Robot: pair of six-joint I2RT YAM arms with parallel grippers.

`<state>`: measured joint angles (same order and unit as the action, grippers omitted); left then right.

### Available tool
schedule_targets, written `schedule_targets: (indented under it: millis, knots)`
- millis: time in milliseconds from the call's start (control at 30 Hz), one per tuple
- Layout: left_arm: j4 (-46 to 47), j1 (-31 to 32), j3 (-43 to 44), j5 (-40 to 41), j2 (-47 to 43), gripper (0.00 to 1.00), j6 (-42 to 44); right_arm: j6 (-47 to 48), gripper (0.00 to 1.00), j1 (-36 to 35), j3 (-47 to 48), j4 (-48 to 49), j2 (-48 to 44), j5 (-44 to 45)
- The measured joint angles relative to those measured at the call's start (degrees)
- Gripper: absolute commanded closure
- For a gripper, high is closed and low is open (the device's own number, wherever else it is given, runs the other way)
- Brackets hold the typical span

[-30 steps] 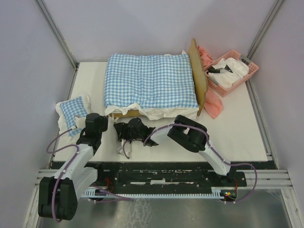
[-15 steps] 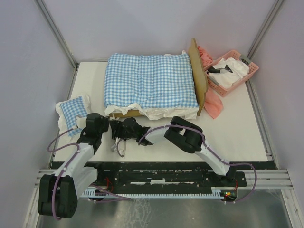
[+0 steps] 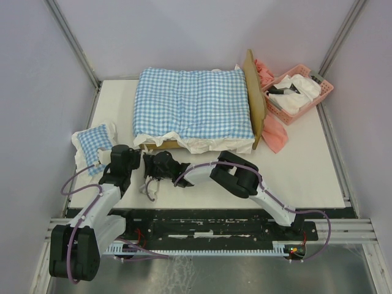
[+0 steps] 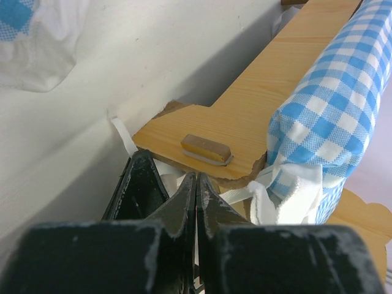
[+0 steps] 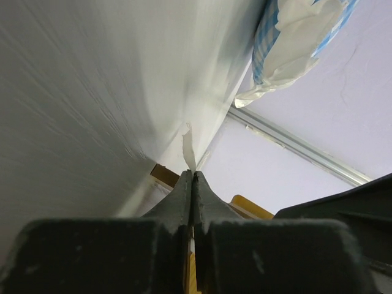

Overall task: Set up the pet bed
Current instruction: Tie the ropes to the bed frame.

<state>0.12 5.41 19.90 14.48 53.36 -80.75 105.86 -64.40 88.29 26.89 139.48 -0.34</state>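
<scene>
The pet bed (image 3: 256, 104) has a light-wood frame with its headboard on the right, and a blue-checked cushion (image 3: 193, 104) covers it. Both grippers meet at its near-left corner. In the left wrist view the wooden corner (image 4: 257, 92) and the cushion's edge (image 4: 331, 116) lie just beyond my left gripper (image 4: 196, 180). It is shut, and a white tie (image 4: 236, 195) runs from its tips to the cushion. My right gripper (image 5: 192, 174) is shut on a white tie (image 5: 188, 150) that sticks out past its tips. From above, left gripper (image 3: 138, 150) and right gripper (image 3: 149, 176) almost touch.
A small checked pillow (image 3: 95, 144) lies at the table's left edge. A pink basket (image 3: 298, 92) with white items stands at the back right. A pink cloth (image 3: 275, 136) lies beside the headboard. Loose white ties (image 3: 150, 191) trail near the front edge.
My right gripper has slid left to the bed's near-left corner and closed on the white tie. The left arm has barely moved.
</scene>
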Motion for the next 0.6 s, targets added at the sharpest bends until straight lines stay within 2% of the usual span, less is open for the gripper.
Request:
schedule_targets:
  millis: [600]
  knots:
    - [2.2, -0.1, 1.2, 2.7, -3.3, 0.97, 1.8, -1.7, 0.98, 0.6, -6.1, 6.9, -1.7, 0.2]
